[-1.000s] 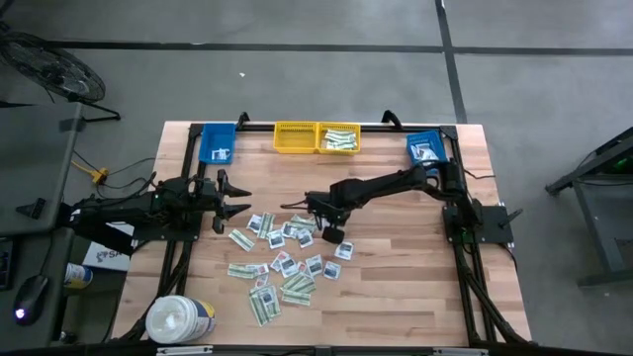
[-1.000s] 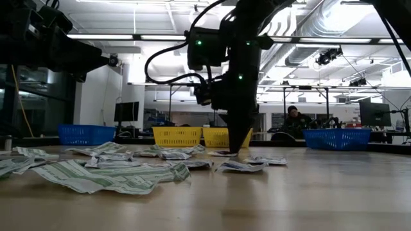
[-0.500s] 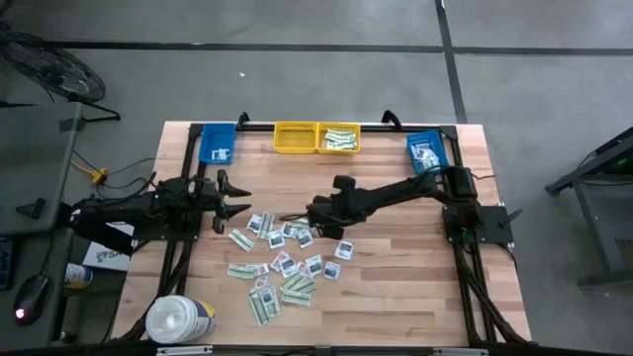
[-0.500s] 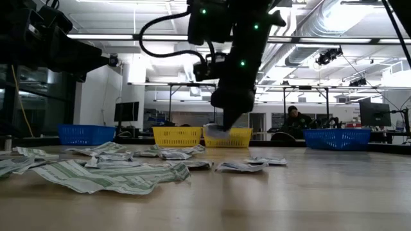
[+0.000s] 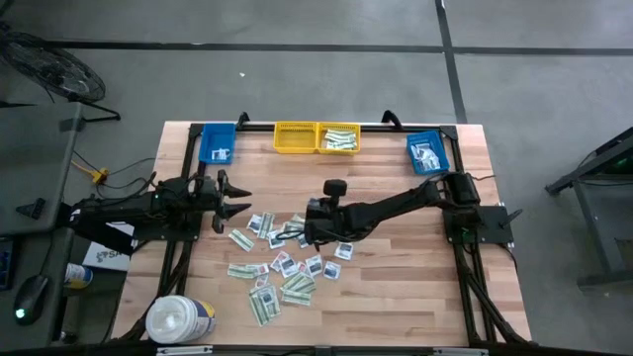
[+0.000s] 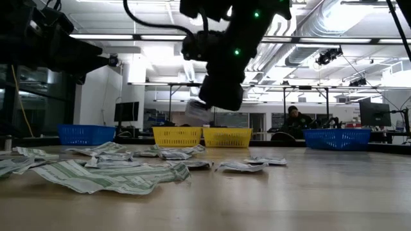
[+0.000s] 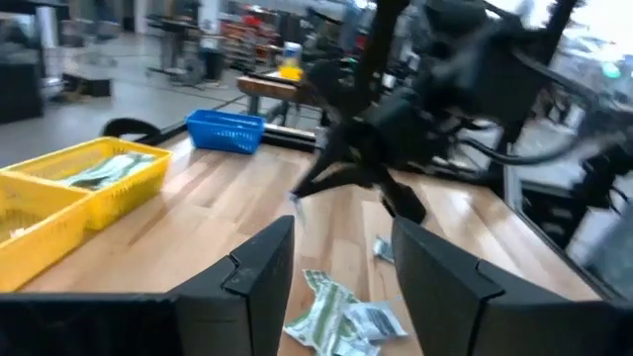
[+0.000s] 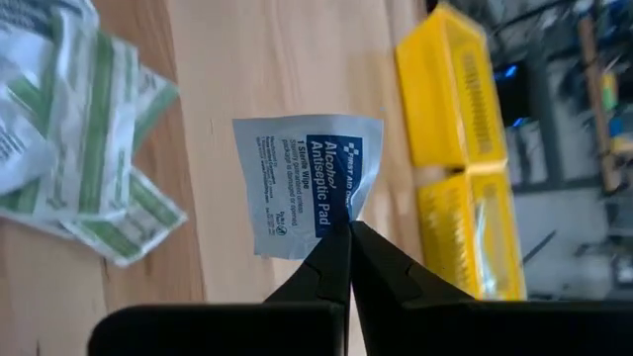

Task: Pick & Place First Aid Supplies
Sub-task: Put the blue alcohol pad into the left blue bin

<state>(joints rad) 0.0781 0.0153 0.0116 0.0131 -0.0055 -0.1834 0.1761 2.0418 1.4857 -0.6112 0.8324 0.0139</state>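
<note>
Since a second ago the right gripper [image 6: 207, 114] has lifted off the bench [image 5: 396, 277] and swung toward the left arm's side, carrying a white packet [image 8: 307, 183] up with it; before, it was pressed down among the scattered packets [image 5: 282, 267]. Its arm now reaches low and nearly straight across the bench from its base, wrist turned over the near edge of the pile. The jaws are pinched fully together on one corner of the packet, which hangs clear of the wood. Dark blue print on it reads "FIRST AID" and "Alcohol Antiseptic Pad", with "1 Sterile" in small type beside it; the rest is too fine to read.

Other packets, green-striped strips and small white squares, lie loose on the bench below and beside it. The left gripper [image 5: 235, 200] waits at its own side of the bench, level with the pile's edge, jaws apart and holding nothing. Two yellow bins [image 5: 316, 137] stand at the far edge.
</note>
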